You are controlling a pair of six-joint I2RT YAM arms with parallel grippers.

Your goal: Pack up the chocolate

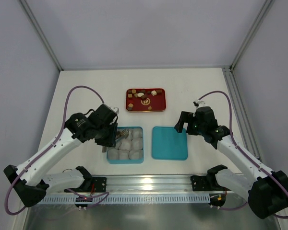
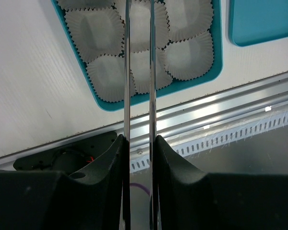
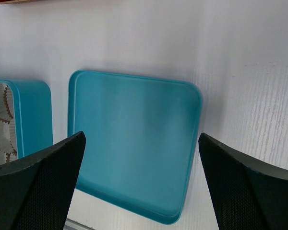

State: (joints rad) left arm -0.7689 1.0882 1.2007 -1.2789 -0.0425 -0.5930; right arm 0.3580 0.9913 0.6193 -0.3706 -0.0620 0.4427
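The chocolate (image 1: 145, 98), small brown, tan and cream pieces, lies on a red tray (image 1: 162, 106) at the back middle. My left gripper (image 1: 110, 136) is shut on metal tweezers (image 1: 121, 135), over the left side of a teal box (image 1: 109, 158) filled with white paper cups (image 1: 129, 146). In the left wrist view the tweezers' two blades (image 2: 126, 72) run from my gripper (image 2: 139, 143) up over the cups (image 2: 93, 28), a narrow gap between them and their tips out of frame. My right gripper (image 1: 182, 123) is open and empty above a teal lid (image 1: 169, 143).
The lid (image 3: 129, 115) lies flat just right of the box (image 3: 33, 115), under my right gripper (image 3: 141, 136). An aluminium rail (image 1: 149, 182) with a slotted cable channel (image 2: 240, 132) runs along the near table edge. Frame posts stand at the back corners.
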